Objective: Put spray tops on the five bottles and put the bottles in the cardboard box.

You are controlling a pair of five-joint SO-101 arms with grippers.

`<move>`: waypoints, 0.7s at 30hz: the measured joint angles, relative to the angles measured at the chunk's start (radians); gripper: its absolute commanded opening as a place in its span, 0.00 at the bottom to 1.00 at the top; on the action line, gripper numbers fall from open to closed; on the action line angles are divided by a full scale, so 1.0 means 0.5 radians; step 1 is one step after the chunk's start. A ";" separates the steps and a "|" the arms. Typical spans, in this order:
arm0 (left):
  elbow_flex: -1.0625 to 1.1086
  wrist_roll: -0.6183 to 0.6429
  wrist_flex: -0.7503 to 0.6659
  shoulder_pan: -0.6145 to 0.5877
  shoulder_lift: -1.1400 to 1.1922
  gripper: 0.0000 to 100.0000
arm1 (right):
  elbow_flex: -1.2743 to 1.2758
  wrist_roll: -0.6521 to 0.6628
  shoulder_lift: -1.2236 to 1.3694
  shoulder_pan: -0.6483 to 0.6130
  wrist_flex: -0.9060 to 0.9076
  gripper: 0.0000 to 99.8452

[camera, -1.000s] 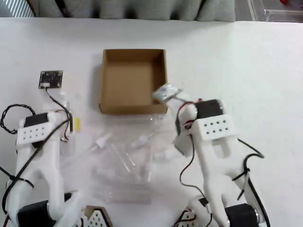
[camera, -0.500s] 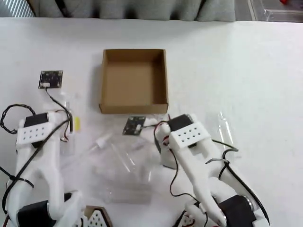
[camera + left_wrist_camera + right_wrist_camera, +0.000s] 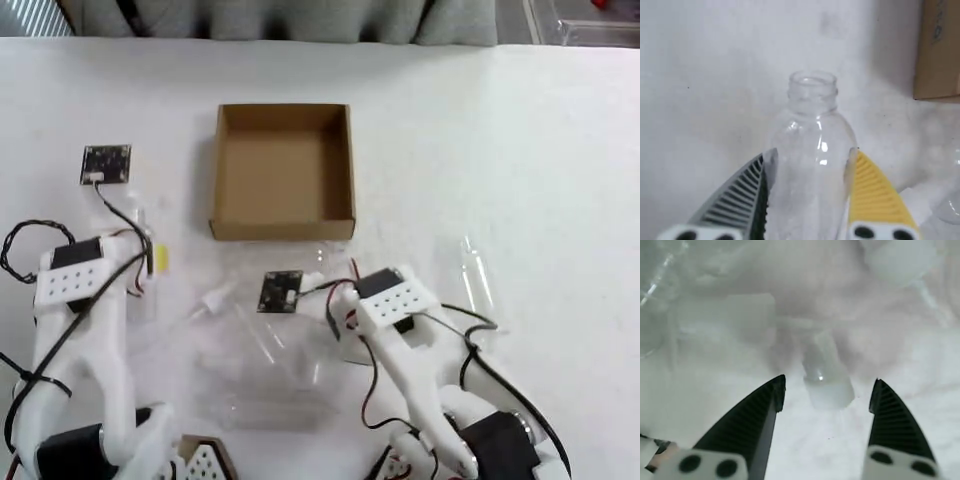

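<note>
A white desk [image 3: 540,130] spreads across nearly the whole high view, evenly lit, with only soft, faint shadows. Along its far edge hangs grey cloth [image 3: 280,20] in loose folds. A slatted panel [image 3: 28,14] sits at the far left corner, and a clear container [image 3: 585,22] at the far right.

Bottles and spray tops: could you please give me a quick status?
Left gripper shut on an uncapped bottle. Right gripper open around a spray top. Cardboard box holds no bottles.
</note>
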 measured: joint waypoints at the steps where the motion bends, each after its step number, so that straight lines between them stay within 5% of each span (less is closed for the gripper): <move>1: 0.000 0.000 0.000 0.000 0.000 0.11 | 0.000 0.000 0.000 0.000 -0.012 0.23; 4: 0.000 0.000 0.000 0.000 0.000 0.11 | 0.000 0.000 0.000 0.000 -0.037 0.18; 7: 0.000 0.000 0.000 0.000 0.000 0.11 | 0.000 0.000 0.000 0.000 -0.052 0.02; 15: 0.000 0.000 0.000 0.000 0.000 0.11 | -0.092 -0.009 0.000 0.074 0.147 0.02; 21: 0.000 0.000 0.000 0.000 0.000 0.11 | -0.451 -0.381 -0.098 0.368 0.500 0.02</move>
